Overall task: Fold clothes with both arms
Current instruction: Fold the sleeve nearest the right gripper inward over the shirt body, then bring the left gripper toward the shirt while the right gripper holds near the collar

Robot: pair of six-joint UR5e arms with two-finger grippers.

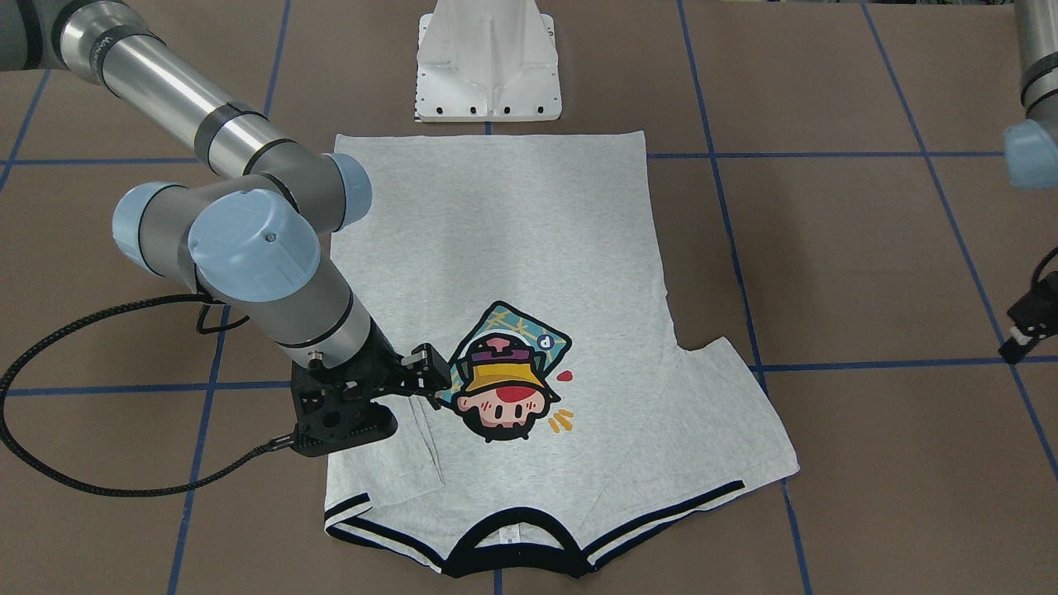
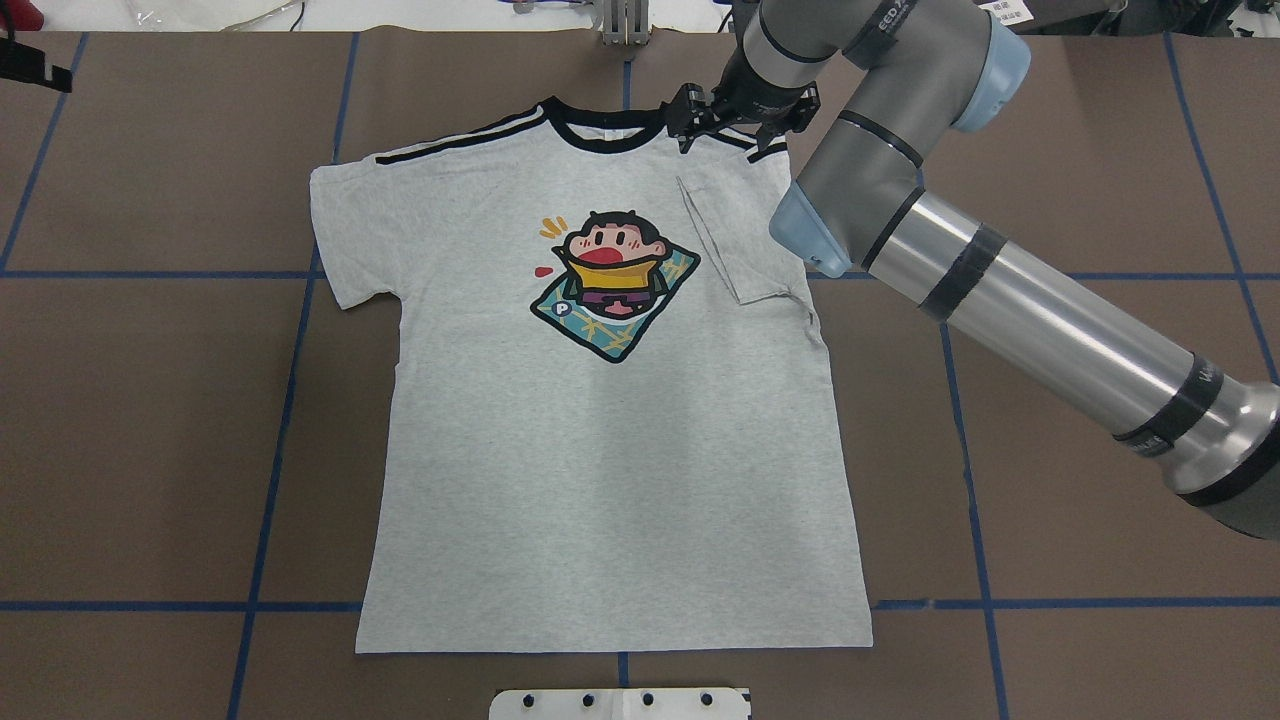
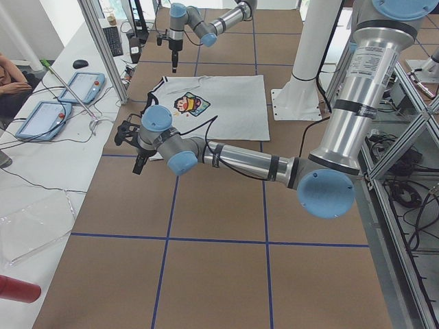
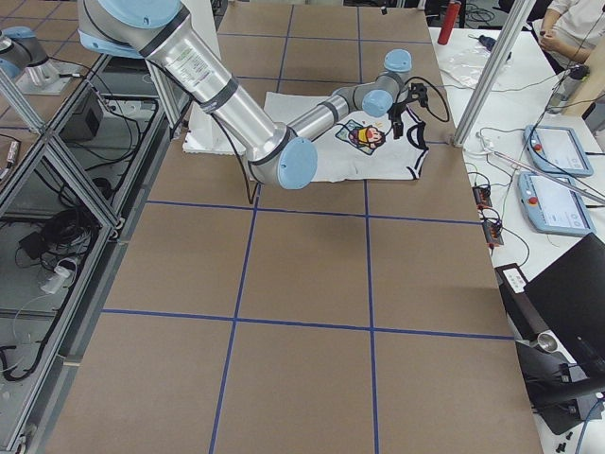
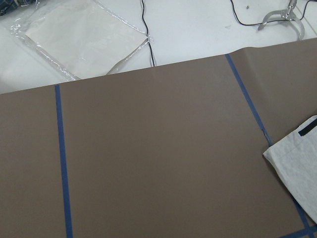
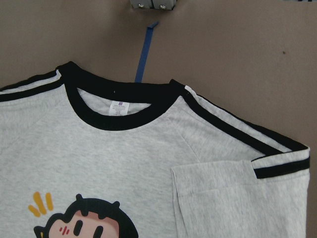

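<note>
The grey T-shirt [image 2: 600, 450] lies flat and face up, its cartoon print [image 2: 612, 275] showing and its black collar [image 6: 119, 121] toward the table's far edge. One sleeve [image 2: 740, 240] is folded in over the body; the other [image 2: 345, 230] lies spread out. My right gripper [image 2: 738, 120] hovers above that folded sleeve and shoulder [image 1: 413, 376]. It holds nothing and its jaws look apart. My left gripper [image 2: 30, 65] hangs off the shirt at the far left corner [image 1: 1025, 330]. I cannot tell whether it is open. Its wrist view shows a sleeve corner [image 5: 297, 158].
The white pedestal base [image 1: 488, 66] stands just behind the shirt's hem. The brown table [image 2: 150, 400] carries blue tape lines. Operators' benches with tablets [image 3: 41, 116] and cables run along the far side. A clear plastic sheet [image 5: 84, 34] lies past the table edge.
</note>
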